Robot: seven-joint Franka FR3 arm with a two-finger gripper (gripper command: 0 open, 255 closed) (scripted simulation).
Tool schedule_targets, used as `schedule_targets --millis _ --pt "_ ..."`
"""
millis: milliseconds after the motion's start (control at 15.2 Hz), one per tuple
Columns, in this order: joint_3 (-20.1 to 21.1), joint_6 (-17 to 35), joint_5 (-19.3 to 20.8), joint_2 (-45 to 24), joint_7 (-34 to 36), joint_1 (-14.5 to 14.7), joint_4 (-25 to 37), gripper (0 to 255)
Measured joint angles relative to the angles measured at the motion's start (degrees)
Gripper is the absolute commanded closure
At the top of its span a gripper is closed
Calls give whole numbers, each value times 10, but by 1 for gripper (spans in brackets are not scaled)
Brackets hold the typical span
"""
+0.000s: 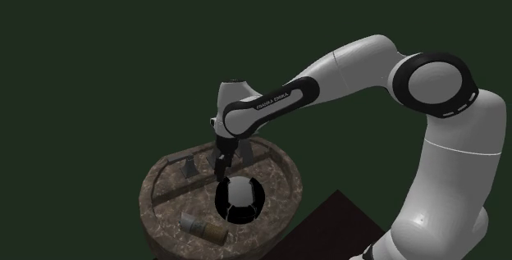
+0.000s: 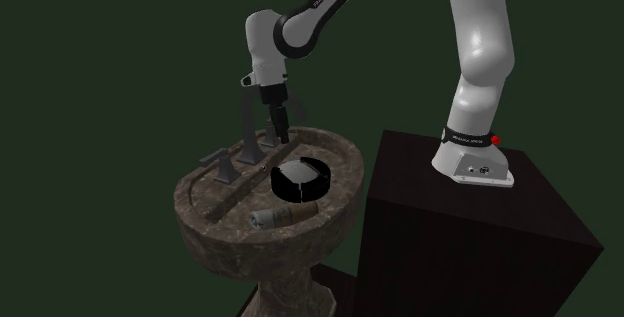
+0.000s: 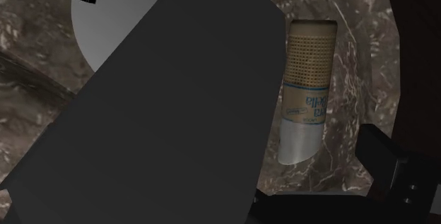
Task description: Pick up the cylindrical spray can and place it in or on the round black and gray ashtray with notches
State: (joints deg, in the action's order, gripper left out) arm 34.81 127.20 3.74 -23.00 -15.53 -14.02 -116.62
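Observation:
The spray can [image 1: 201, 226] [image 2: 282, 214] lies on its side in a stone basin, tan at one end and pale at the other, with a printed label [image 3: 305, 92]. Beside it sits the round ashtray [image 1: 239, 198] [image 2: 301, 178], black-walled with a light grey inside [image 3: 99, 32]. My black gripper [image 1: 221, 166] [image 2: 278, 127] hangs just above the ashtray's far edge, open and holding nothing. In the wrist view one finger [image 3: 396, 177] stands far to the side, apart from the can. A large dark shape close to the wrist camera hides the other side.
The basin is a brown mottled pedestal sink [image 1: 164, 193] [image 2: 200, 197] with a raised rim. A dark faucet with handles [image 1: 190, 166] [image 2: 245, 150] stands at its back edge, close to the gripper. My dark box stand [image 2: 450, 235] is beside the sink.

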Motion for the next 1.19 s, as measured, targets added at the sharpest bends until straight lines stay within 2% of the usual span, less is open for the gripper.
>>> schedule_targets --millis 594,660,858,1188 --pt "0 0 0 0 0 0 0 255" --pt "0 0 0 0 0 0 0 0" --pt "-3 25 6 -8 23 13 -13 0" --pt "-28 113 37 -52 116 68 -40 0"
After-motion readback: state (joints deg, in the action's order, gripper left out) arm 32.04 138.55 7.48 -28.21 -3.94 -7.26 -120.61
